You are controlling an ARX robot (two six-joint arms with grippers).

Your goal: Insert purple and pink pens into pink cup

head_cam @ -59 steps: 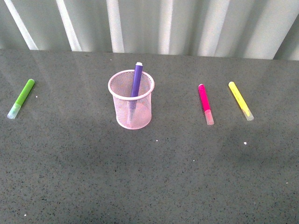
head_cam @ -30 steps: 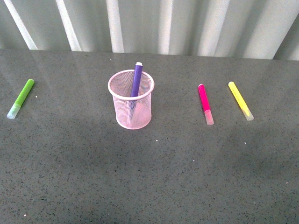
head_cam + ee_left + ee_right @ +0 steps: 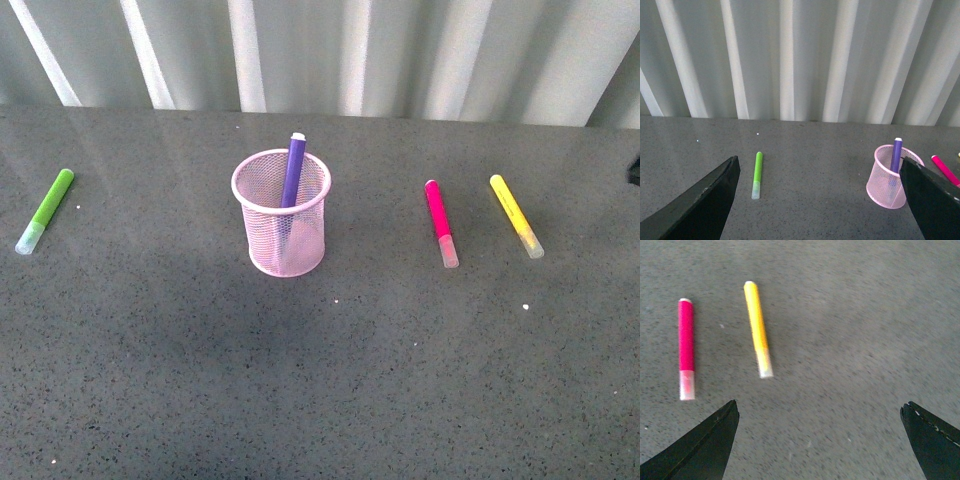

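Gray speckled desk [image 3: 300, 380] runs back to a ribbed white wall [image 3: 400, 50]. On it the cup [image 3: 282, 215] stands upright, a bit left of the middle. Inside it the purple pen [image 3: 292, 170] stands tilted, with its top poking over the rim. To the right, well apart from the cup, the pink pen [image 3: 438, 218] lies flat with its clear cap toward the robot. Just right of that lies the yellow pen [image 3: 514, 214]. Far off on the left lies the green pen [image 3: 46, 208].

Spread wide, the right fingers [image 3: 700, 447] hold nothing. The pink pen lies out ahead of them, nearer to one finger than the other, and touches neither. Spread wide too, the left fingers [image 3: 700, 200] have nothing in them. The cup sits ahead of them, close by one finger.

That finger covers a bit of the cup's rim and part of the pink pen. The low part of the purple pen shows only through the mesh. Picture edges cut off all the fingers. The right wrist view is a bit blurry. A tiny dark bit at the right edge of the front view is too small to tell.
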